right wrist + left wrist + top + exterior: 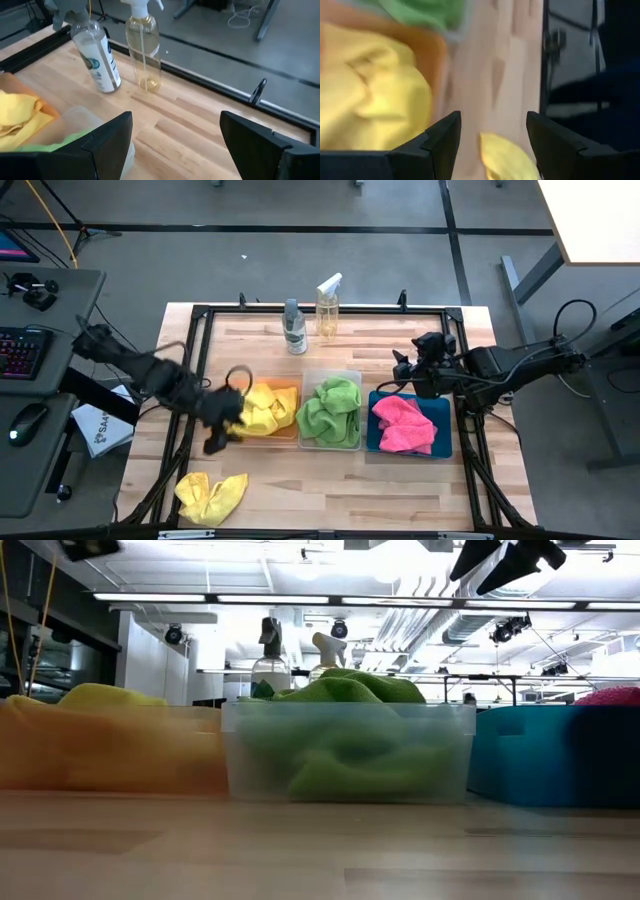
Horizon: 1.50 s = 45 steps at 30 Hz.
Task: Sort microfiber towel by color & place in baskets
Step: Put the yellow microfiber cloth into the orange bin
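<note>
The left gripper (222, 430) hangs over the near left edge of the orange bin (287, 436), its fingers (442, 142) spread wide with nothing between them. Just beyond the fingertips, inside that bin, a yellow towel (265, 409) lies bunched in a rounded heap with no clear long axis. Below and to the near side of the gripper, a loose yellow towel (211, 494) lies on the table (330, 490), well apart from the bins; it is crumpled and stretched sideways, its long axis running roughly along the table's front edge, one corner pointing toward the bins. The left wrist view shows a tip of it between the open fingers.

To the right of the left gripper, past the orange bin, the clear bin (330, 442) holds a green towel (331, 410), piled high enough to rise above the rim in the low view. Next comes the blue bin (442, 438) with a pink towel (404, 423), a crumpled mass running slantwise from the far left corner toward the near right.

The right gripper (404, 376) hovers over the far left corner of the blue bin, fingers (107, 140) parted and empty, pointing toward the two spray bottles (310, 320) that stand upright, side by side, at the far edge of the table.
</note>
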Available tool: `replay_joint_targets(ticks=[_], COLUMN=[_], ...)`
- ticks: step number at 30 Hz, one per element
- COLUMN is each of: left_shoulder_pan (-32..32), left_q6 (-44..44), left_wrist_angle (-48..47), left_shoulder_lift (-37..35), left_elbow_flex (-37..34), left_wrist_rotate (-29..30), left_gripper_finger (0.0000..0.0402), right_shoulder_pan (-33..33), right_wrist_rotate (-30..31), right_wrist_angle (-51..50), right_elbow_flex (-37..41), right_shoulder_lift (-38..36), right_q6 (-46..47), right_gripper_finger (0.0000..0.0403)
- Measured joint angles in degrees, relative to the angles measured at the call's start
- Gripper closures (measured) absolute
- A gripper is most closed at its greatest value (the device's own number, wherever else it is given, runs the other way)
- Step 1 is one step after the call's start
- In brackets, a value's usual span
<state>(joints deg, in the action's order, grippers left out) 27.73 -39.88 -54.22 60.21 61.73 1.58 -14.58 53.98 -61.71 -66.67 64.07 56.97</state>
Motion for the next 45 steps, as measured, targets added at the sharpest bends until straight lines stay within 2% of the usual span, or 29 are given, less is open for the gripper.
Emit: replay_joint_targets(ticks=[8, 14, 19, 25, 33, 38, 41, 45], left_shoulder_pan=[16.60, 24.02, 29.08, 33.00, 34.56, 34.36, 33.36, 30.22], left_q6=[-9.60, -12.06, -15.64, -21.10, -31.66, -31.63, -28.81, -23.25], left_wrist_angle=[-0.30, 3.53, 10.46, 10.32, 11.64, 12.19, 12.63, 10.12], left_shoulder_lift=[7.49, 15.31, 21.56, 28.93, 37.79, 41.60, 42.27, 38.83], left_elbow_flex=[-0.04, -0.04, -0.04, -0.04, -0.04, -0.04, -0.04, -0.07], left_wrist_rotate=[1.94, -2.39, -3.04, -3.78, -10.92, -12.23, -12.87, -12.49], left_gripper_finger=[0.0188, 0.0188, 0.0188, 0.0188, 0.0188, 0.0192, 0.0238, 0.0372], right_shoulder_pan=[1.57, 1.85, 1.85, 1.85, 1.85, 1.85, 1.85, 1.85], right_wrist_rotate=[-2.61, -5.58, -6.40, -6.65, -6.64, -6.64, -6.63, -6.47], right_wrist_angle=[0.03, 0.00, -0.02, -0.60, -1.99, -2.42, -2.38, -2.36], right_elbow_flex=[0.00, 0.00, 0.00, 0.00, 0.00, 0.00, 0.00, 0.00], right_shoulder_lift=[0.59, 0.81, 0.81, 0.81, 0.81, 0.81, 0.81, 0.81], right_q6=[-0.58, -3.11, -3.29, -3.45, -3.47, -3.19, -3.04, -3.00], right_gripper_finger=[0.0105, 0.0105, 0.0105, 0.0105, 0.0105, 0.0105, 0.0105, 0.0105])
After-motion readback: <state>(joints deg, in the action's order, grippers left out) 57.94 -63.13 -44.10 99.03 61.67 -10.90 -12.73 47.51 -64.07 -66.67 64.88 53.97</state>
